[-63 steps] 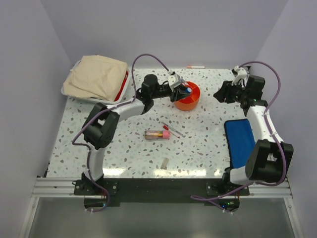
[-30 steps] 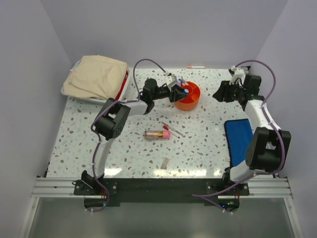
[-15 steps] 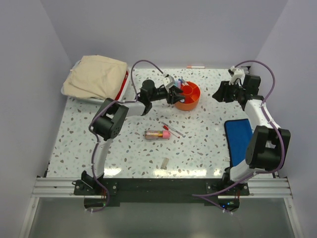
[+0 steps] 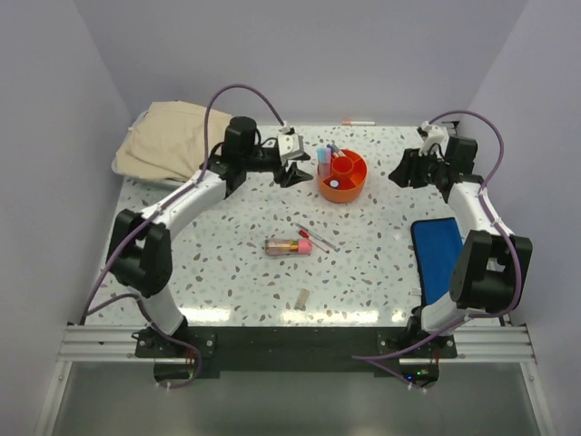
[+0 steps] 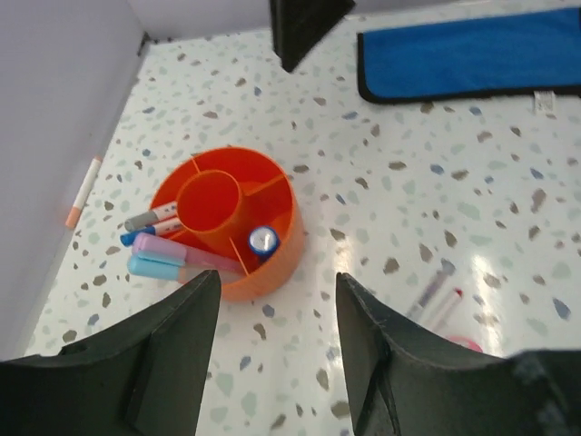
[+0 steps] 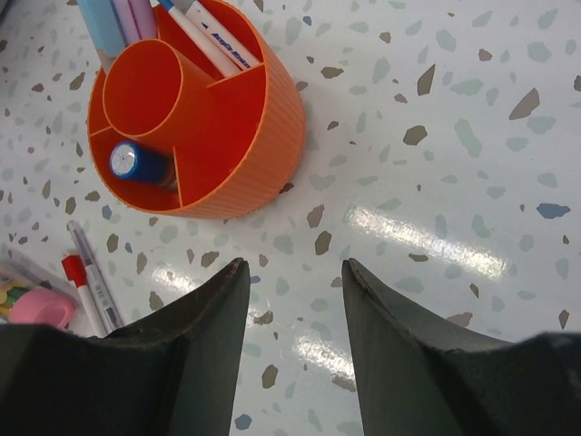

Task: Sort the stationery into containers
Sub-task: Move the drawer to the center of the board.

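1. Stationery: markers (image 5: 177,254) stand in the orange tub's (image 4: 343,192) outer compartments; a clear tube (image 4: 284,245) and pens (image 4: 318,238) lie unsorted on the table (image 4: 227,272).
2. Left claw (image 5: 277,309), fingers apart and empty, hangs beside the tub, likely free for the next item.
3. Right claw (image 6: 295,272): apart, empty.

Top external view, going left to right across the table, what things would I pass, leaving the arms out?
beige cloth bundle → clear tube → orange tub → blue mat
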Motion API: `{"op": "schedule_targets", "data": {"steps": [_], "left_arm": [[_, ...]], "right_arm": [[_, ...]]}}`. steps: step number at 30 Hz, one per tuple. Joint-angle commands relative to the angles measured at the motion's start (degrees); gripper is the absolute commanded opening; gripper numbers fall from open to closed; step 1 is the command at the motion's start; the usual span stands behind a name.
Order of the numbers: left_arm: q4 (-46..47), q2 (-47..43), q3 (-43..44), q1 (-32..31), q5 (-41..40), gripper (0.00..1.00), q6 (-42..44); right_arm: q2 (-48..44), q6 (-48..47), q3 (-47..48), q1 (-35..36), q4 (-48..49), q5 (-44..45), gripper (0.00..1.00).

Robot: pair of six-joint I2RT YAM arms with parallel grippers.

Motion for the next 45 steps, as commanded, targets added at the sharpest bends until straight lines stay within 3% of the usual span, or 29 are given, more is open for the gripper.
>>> {"op": "schedule_targets", "data": {"steps": [1, 3, 8, 12, 15, 18, 24, 32, 45], "left_arm": [[-53.2, -5.1, 2.1, -0.8, -3.6, 0.59, 29.8], [-62.2, -6.1, -0.5, -1.4, -7.0, 0.59, 30.3], [-63.5, -6.2, -5.7, -5.0, -12.5, 0.58, 17.9], [-56.4, -10.4, -12.9, -9.4, -12.8, 0.59, 5.1], [-48.3, -14.6, -17.7, -12.8, -17.6, 0.59, -5.5], [-42.3, -15.5, -19.3, -14.3, -20.6, 0.6, -18.3], [-38.5, -11.1, -18.0, -18.0, -27.0, 0.6, -29.6], [-38.4, -5.3, -13.8, -25.3, -29.7, 0.59, -34.1], [-38.1, 1.5, -12.8, -30.2, -30.4, 0.5, -37.5]], "right_arm": [[-1.7, -1.0, 0.2, -0.2, 2.1, -2.1, 0.49], [-0.9, -0.3, 0.2, -0.2, 2.6, -2.9, 0.49], [1.1, 0.0, 1.2, -0.2, 2.2, -3.9, 0.49], [0.6, 0.8, 2.2, -0.2, 0.9, -4.2, 0.5], [0.2, 0.8, 2.2, -0.2, 0.1, -4.1, 0.5], [0.0, 1.3, 3.0, -0.2, -1.7, -3.2, 0.5], [-1.4, 2.7, 3.3, -0.2, -3.6, 0.3, 0.5], [-4.4, 3.7, 1.6, -0.2, -4.0, 0.6, 0.5], [-11.4, 7.4, -4.1, -0.2, -1.5, 0.0, 0.5]]}}
